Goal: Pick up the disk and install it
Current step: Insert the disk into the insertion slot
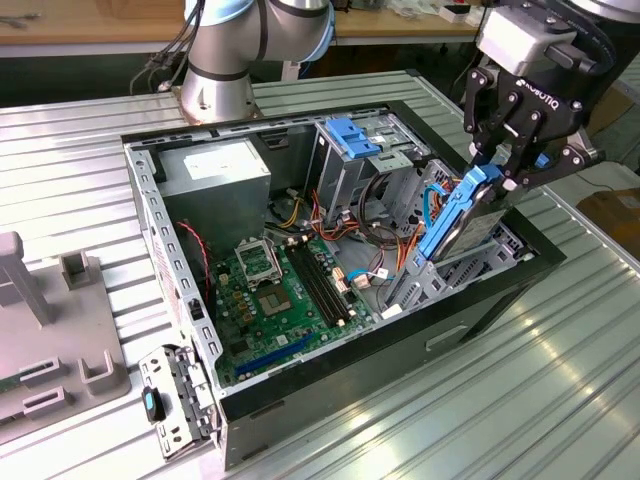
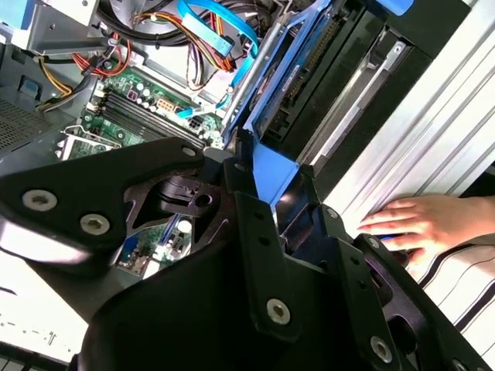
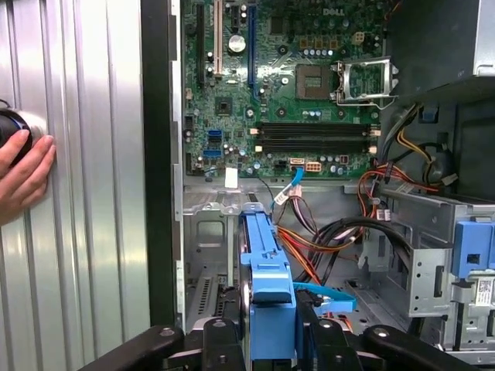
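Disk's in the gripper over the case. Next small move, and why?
Probably ease the disk lower along its tilt into the bay: the gripper is shut on its upper blue end, and the disk stands tilted with its lower end inside the case, not yet lying flat.

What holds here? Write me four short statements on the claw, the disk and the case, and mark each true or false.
1. The claw is shut on the disk's upper end. True.
2. A hand rests on the table beside the case. True.
3. The case is closed. False: it is open, its motherboard showing.
4. The disk lies flat on the motherboard. False: it stands tilted, lower end down in the case.
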